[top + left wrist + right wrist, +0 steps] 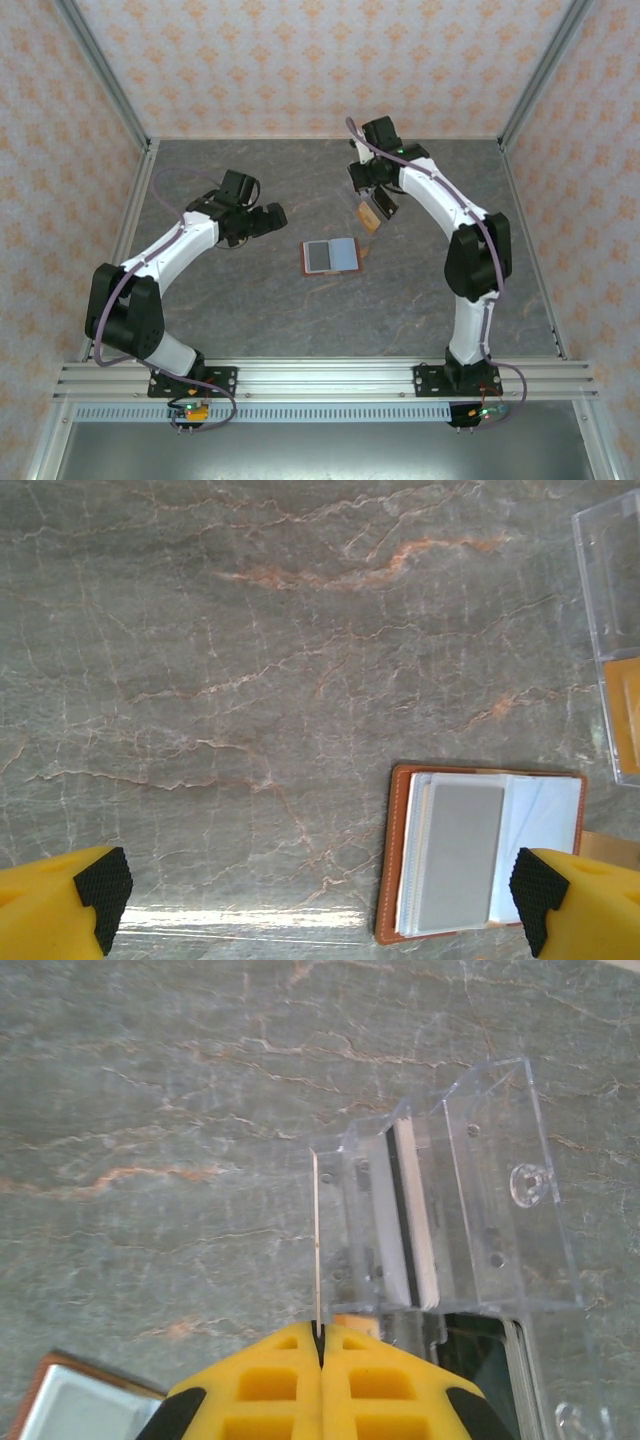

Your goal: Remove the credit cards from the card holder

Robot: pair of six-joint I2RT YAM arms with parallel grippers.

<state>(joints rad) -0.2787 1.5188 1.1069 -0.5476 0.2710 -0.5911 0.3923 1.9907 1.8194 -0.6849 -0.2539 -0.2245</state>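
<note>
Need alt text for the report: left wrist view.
An open brown card holder lies on the grey marbled table, a grey card in its left pocket. The left tool hangs open above; a clear plastic case sits at the right edge.

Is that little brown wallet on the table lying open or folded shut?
Open: the reddish-brown bifold card holder lies spread flat, pale inside pockets facing up.

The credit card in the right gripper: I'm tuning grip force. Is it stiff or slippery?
Probably stiff: the credit card stands straight, edge-on, from the shut right gripper. Very thin, so likely light. Pinched at one end only, it might pivot or slip.
</note>
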